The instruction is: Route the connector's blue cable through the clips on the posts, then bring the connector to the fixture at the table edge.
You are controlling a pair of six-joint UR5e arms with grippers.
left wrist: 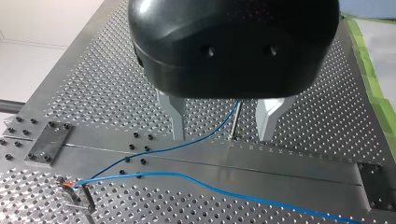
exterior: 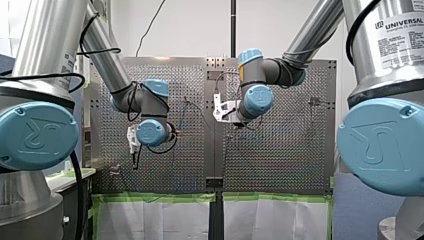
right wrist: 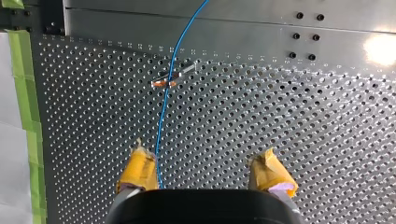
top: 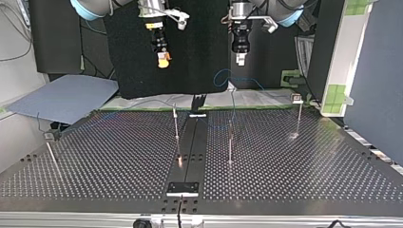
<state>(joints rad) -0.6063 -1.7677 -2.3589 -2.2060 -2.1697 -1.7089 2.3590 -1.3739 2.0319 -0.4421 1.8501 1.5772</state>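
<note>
1. Our left end effector point(left wrist: 223, 126) is open wide and holds nothing.
2. Our right end effector point(right wrist: 205, 175), with yellow pads point(right wrist: 138, 170), is open wide too and holds nothing.
3. The blue cable point(right wrist: 163, 109) runs over the bench point(right wrist: 289, 140) and passes a clip point(right wrist: 163, 84) on a post point(right wrist: 186, 70).

In the top view box-like fixtures stand on posts toward the left and right sides of the table point(top: 109, 161), away from its middle strip. A left-hand post point(top: 176, 126) and a right-hand post point(top: 230, 147) flank that strip. In the left wrist view the cable point(left wrist: 163, 173) doubles back at a clip point(left wrist: 74, 186), one strand passing below my left gripper point(left wrist: 222, 123). In the right wrist view it runs between the fingers of my right gripper point(right wrist: 205, 172), close to one, perhaps touching
</note>
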